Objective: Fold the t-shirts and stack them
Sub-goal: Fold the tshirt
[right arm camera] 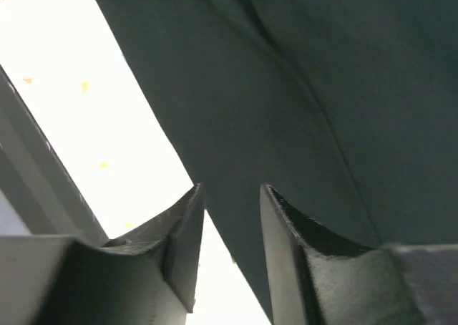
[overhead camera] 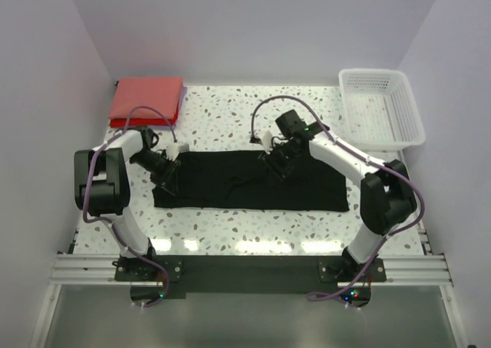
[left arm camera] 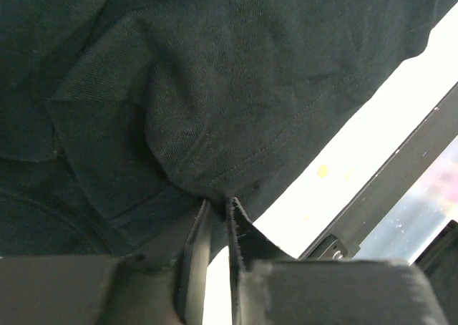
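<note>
One black t-shirt [overhead camera: 253,181], its left edge between the left jaws.

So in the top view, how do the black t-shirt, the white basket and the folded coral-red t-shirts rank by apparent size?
1. black t-shirt, spread out across the table, clearly largest.
2. white basket.
3. folded coral-red t-shirts, smallest.

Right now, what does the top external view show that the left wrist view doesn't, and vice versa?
Only the top view: the folded red shirts, the white basket, the right gripper. Only the left wrist view: the left gripper pinching a bunched hem. Both: the black t-shirt on the table.
</note>
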